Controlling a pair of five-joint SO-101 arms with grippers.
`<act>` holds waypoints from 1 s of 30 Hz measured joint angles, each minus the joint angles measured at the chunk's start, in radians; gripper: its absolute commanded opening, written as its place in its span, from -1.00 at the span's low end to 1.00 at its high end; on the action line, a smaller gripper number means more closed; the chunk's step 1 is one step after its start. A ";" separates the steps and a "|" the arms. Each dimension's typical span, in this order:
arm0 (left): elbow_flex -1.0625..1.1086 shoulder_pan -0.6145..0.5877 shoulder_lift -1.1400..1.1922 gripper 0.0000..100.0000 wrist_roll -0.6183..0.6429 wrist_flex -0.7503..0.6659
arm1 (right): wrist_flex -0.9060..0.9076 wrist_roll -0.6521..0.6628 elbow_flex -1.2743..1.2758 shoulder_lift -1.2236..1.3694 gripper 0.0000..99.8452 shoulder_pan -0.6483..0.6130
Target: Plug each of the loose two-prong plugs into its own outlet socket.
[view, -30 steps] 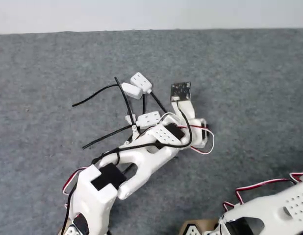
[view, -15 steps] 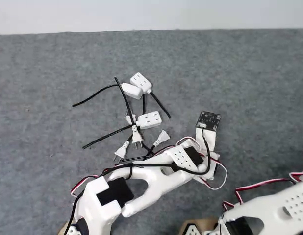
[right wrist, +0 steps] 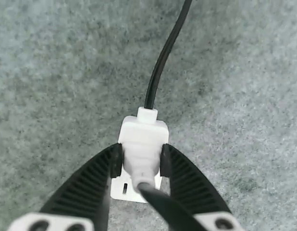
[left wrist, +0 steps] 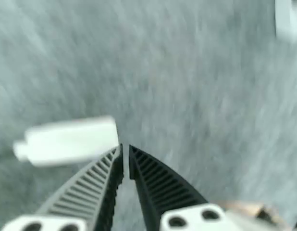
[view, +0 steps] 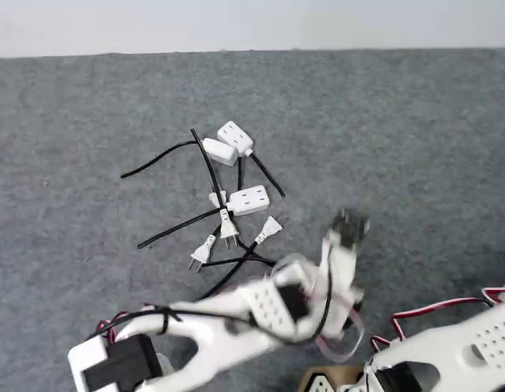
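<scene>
White plug [right wrist: 143, 130] — pinched by right end effector [right wrist: 141, 151]; left end effector [left wrist: 125, 149] apparently closed, empty

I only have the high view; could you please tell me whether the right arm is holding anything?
Observer: Yes. The right fingers are clamped on a white plug, one on each side of it.
Operator: Thank you. And the left arm's fingers, please: open or shut?
Observer: The left fingers are nearly touching at the tips, with nothing between them.
</scene>
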 measured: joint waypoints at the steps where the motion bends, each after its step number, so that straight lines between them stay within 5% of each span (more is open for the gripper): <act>1: 0.054 0.002 0.000 -0.97 0.002 -0.051 | 0.000 0.000 0.000 0.000 -0.96 0.000; 8: 0.084 -0.086 0.000 -0.94 0.008 -0.133 | 0.000 0.000 0.000 0.000 -0.96 -0.005; 11: 0.057 -0.112 0.000 -0.73 -0.014 -0.132 | 0.000 0.000 0.000 0.000 -0.96 -0.005; 17: -0.006 -0.092 0.000 -0.34 -0.204 0.040 | 0.000 0.000 0.000 0.000 -0.96 -0.005; 25: -0.017 -0.206 0.000 -0.32 -0.585 0.112 | 0.000 0.000 0.000 0.000 -0.96 -0.005; 30: -0.080 -0.259 0.000 -0.32 -0.709 0.112 | 0.000 0.000 0.000 0.000 -0.96 -0.008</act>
